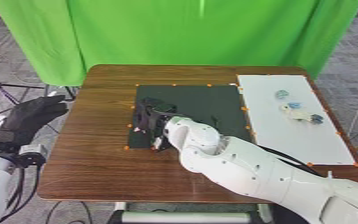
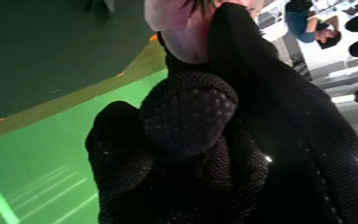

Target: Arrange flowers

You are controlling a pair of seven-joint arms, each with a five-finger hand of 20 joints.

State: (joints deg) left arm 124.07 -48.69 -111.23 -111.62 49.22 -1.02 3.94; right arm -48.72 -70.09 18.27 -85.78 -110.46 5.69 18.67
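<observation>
In the head view my right hand [image 1: 154, 116] is low over the left part of the dark mat [image 1: 220, 95], with small pale bits beside it. In the right wrist view, a pink flower [image 2: 182, 27] with thin green leaves touches the fingers of my right hand [image 2: 189, 117], which are curled round it; its stem is hidden. My left hand [image 1: 31, 119] is held off the table's left side, fingers extended and holding nothing. On the white board [image 1: 278, 137] lie a blue-grey flower [image 1: 282, 94], a cream flower [image 1: 296, 115] and small blue ones [image 1: 317, 118].
The brown wooden table [image 1: 95, 160] extends around the dark mat. Small orange markers line the edges of the mat and white board. A green curtain [image 1: 184, 35] hangs behind the table. My right forearm crosses the table's lower right part.
</observation>
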